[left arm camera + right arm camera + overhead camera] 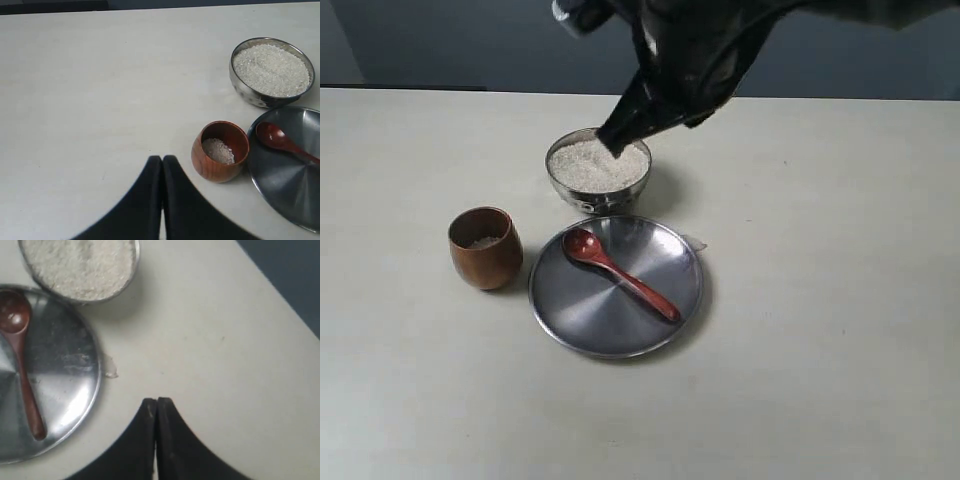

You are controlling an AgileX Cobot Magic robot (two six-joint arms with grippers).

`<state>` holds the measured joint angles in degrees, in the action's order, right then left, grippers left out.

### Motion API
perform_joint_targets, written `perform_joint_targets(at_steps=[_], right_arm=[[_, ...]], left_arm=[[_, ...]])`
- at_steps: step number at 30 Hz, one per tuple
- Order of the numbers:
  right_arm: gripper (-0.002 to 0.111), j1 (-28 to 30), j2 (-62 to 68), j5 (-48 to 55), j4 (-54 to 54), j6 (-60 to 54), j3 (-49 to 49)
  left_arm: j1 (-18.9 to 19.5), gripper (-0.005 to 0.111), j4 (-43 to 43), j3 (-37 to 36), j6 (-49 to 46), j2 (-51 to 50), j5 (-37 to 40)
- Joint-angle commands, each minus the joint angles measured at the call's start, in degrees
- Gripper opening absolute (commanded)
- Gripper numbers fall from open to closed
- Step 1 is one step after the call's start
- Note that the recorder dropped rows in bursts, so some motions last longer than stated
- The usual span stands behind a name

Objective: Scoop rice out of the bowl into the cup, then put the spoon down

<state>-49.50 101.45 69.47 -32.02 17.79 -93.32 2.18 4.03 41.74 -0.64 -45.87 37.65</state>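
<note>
The right hand (156, 405) has its fingers pressed together, empty, above the bare table (225, 340) beside the plate (65, 360). The left hand (161, 161) is likewise pressed together and empty. The spoon (620, 272) lies flat on the plate, unheld. Judged light, stiff, smooth and liable to skid on steel; take it at mid-handle. The bowl (600, 200) is near-full of rice (595, 165). The cup (485, 258) holds a few grains.

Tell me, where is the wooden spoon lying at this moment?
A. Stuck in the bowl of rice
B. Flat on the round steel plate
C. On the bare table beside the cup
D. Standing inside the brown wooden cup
B: the spoon lies flat on the steel plate, its head toward the rice and its handle running across the middle of the plate.
</note>
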Motion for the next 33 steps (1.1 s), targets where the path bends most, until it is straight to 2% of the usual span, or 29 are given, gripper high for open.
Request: perform_joint_targets(at_steps=[1,14,26,33], right_arm=[[0.000,1.31,-6.04,0.49,-5.21,5.89,0.03],[0.000,12.28,-22.26,0.49,-5.34,6.64,2.01],[0.000,17.12,-36.80,0.45,-12.11,10.35,22.22],[0.000,20.12,-46.17,-4.15,-14.62,14.01,35.84]], left_arm=[[0.13,0.000,-0.32,-0.05,0.10,-0.13,-0.23],[0.13,0.000,-0.32,-0.05,0.10,-0.13,-0.23],[0.13,0.000,-0.32,-0.05,0.10,-0.13,-0.23],[0.13,0.000,-0.32,-0.05,0.10,-0.13,-0.23]])
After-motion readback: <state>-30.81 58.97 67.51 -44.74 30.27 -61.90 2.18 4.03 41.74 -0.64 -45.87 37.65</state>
